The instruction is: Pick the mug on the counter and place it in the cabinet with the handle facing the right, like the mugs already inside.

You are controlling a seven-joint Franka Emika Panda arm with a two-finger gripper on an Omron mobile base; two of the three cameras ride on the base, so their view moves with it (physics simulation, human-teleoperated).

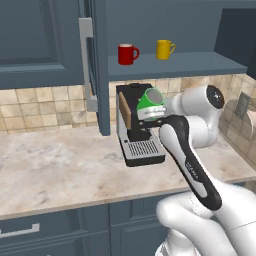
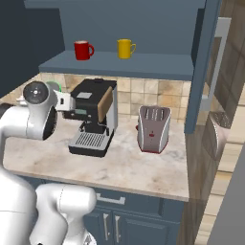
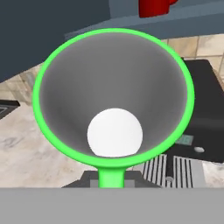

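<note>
The green mug [image 1: 150,101] is off the bench [image 1: 60,160], carried in the air in front of the coffee machine [image 1: 136,127] and level with its top. It is tilted, its mouth turned up and away from the open cabinet [image 1: 170,65]. The gripper [image 1: 150,114] sits just under the mug, touching it. In the hand view the mug's mouth [image 3: 114,94] faces the camera, pale inside, with its handle [image 3: 111,176] at the lower edge between the jaws, which are pinching the mug there.

On the cabinet shelf above the coffee machine stand the red mug [image 1: 127,54] and, to its right, the yellow mug [image 1: 164,49], both upright with handles pointing right. The cabinet door [image 1: 96,65] hangs open to the left of the coffee machine. From the right base view a toaster [image 2: 153,128] stands on the bench just right of the coffee machine.
</note>
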